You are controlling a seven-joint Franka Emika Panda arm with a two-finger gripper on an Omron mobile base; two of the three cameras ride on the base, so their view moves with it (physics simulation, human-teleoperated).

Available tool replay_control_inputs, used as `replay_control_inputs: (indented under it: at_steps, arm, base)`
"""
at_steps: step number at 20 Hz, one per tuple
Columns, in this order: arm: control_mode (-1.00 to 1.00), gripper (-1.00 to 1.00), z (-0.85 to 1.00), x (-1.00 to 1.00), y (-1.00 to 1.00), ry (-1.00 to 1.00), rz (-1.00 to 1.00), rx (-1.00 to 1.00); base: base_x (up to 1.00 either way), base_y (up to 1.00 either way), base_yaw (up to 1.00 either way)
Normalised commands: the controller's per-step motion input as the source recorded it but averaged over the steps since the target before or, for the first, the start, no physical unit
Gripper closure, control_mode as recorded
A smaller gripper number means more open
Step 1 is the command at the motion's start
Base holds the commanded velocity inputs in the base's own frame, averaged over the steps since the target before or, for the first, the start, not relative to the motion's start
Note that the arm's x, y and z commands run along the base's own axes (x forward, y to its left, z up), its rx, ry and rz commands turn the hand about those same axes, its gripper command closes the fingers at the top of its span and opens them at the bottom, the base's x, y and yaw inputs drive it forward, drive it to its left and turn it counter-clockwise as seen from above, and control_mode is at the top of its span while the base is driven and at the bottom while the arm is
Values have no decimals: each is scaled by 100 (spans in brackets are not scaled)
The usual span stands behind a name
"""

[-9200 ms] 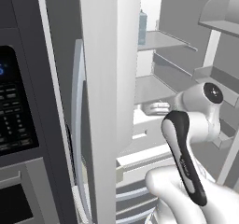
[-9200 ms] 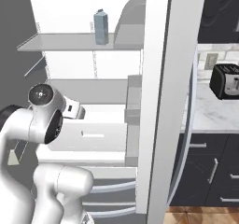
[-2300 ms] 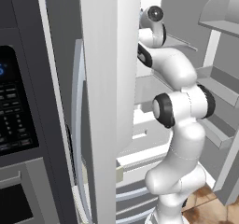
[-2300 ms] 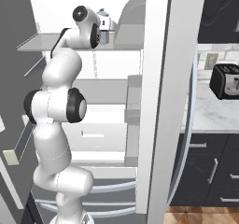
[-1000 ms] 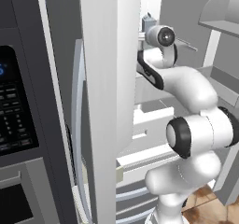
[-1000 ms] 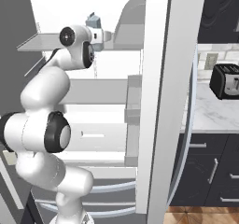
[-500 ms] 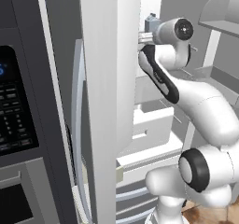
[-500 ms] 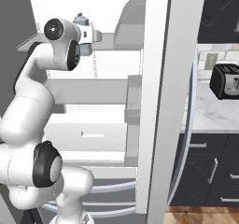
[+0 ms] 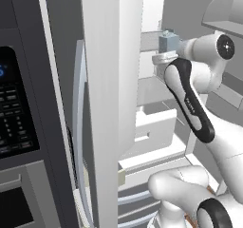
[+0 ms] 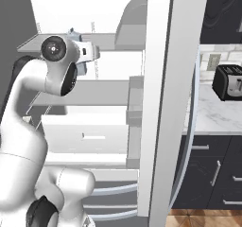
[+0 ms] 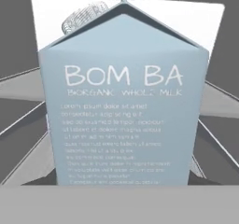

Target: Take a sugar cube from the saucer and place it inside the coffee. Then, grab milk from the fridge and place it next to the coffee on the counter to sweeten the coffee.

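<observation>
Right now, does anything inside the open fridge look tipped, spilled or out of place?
Nothing stands out. The milk carton is upright and undented at the gripper, the fridge shelves look level, and there is no spill.

You're looking at a kitchen, rendered. Open fridge (image 10: 160, 79) w/ white shelves, marble counter (image 10: 215, 112) w/ black toaster (image 10: 228, 82), dark cabinets (image 10: 212, 171), oven panel (image 9: 16, 122) at left.

black toaster (image 10: 228, 82), dark drawer cabinets (image 10: 212, 169), oven panel (image 9: 16, 110)

Milk (image 11: 122, 101) upright in gripper near fridge (image 9: 102, 103) upper shelf; toaster (image 10: 227, 82) on counter (image 10: 215, 115) right.
</observation>
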Motion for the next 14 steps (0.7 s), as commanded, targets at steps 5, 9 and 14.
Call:
replay_control_inputs:
  at_steps: [5, 9, 14]
  arm:
    - [-100, 100, -57, -77, 0, -1, 0, -1]
    - [-100, 100, -47, -37, 0, 1, 0, 0]
    - [-100, 100, -48, -31, 0, 7, 0, 0]
  base:
    - [0, 0, 0]
    - [0, 0, 0]
    - [0, 0, 0]
